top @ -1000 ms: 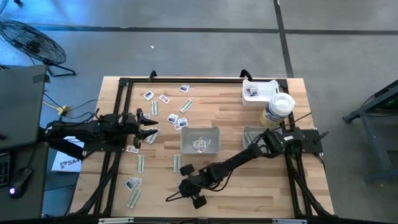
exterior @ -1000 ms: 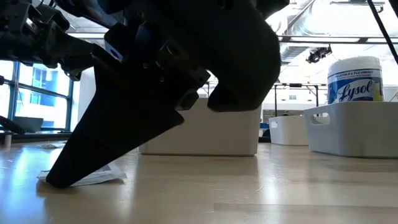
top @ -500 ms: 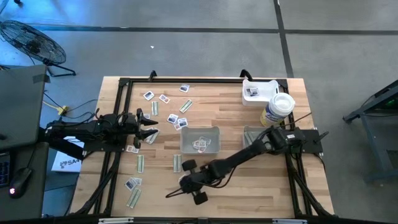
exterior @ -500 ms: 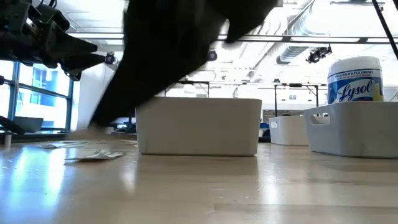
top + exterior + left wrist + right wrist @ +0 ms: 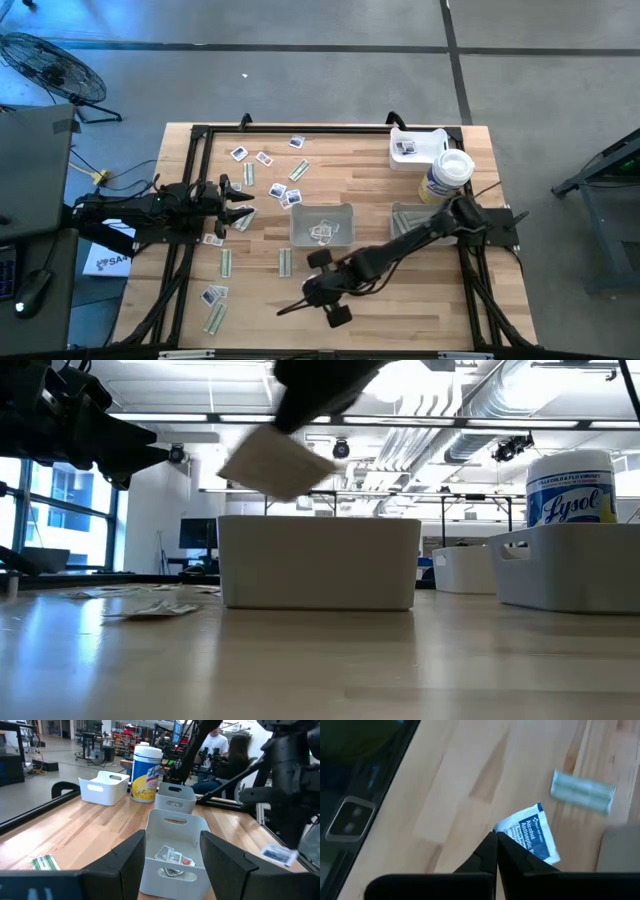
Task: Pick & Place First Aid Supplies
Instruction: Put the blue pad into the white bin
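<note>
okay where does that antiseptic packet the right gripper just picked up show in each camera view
High view: mostly hidden under the right gripper, front of table.
Low view: antiseptic packet upper middle, tilted in the air above the centre grey tray.
Left wrist view: lower right edge, beside that tray.
Right wrist view: centre, pinched at a corner by the shut fingers.
Shared landmark: the centre grey tray.

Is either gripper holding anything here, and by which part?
The right gripper pinches a white antiseptic packet by one corner, above the table. The left gripper is open, holding nothing.
</note>
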Controlling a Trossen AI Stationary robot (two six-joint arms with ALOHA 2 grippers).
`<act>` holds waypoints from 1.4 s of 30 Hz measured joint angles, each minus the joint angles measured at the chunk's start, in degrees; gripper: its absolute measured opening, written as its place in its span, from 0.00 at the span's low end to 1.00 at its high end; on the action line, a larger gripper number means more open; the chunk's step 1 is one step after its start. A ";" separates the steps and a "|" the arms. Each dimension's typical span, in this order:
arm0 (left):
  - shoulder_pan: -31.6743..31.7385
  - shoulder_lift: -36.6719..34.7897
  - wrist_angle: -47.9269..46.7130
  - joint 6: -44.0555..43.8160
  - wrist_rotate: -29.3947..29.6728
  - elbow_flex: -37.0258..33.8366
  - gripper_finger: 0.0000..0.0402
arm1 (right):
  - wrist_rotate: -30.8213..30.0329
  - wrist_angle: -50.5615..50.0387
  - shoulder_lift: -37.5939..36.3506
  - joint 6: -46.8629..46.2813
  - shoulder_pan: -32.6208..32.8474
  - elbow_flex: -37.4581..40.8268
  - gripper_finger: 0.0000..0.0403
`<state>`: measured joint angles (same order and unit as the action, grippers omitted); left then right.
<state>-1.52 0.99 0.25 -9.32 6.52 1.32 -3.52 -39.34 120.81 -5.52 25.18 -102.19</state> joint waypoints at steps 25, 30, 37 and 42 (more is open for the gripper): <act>0.00 -0.02 0.02 0.02 -0.02 0.00 0.46 | -0.74 -37.85 -4.13 -25.60 1.08 0.02 0.00; 0.00 0.00 0.02 0.02 -0.02 0.00 0.46 | -5.11 -38.96 -9.77 -24.21 -1.92 -0.01 0.00; 0.00 -0.01 0.02 0.01 -0.02 0.00 0.46 | -8.04 -46.92 -15.69 -22.37 -9.58 -0.02 0.00; 0.00 0.00 0.02 0.02 -0.02 0.00 0.46 | -9.78 -50.59 -18.18 -17.90 -18.33 -0.02 0.00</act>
<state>-1.52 0.99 0.27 -9.30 6.50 1.32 -13.30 -89.93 102.63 -23.42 6.86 -102.21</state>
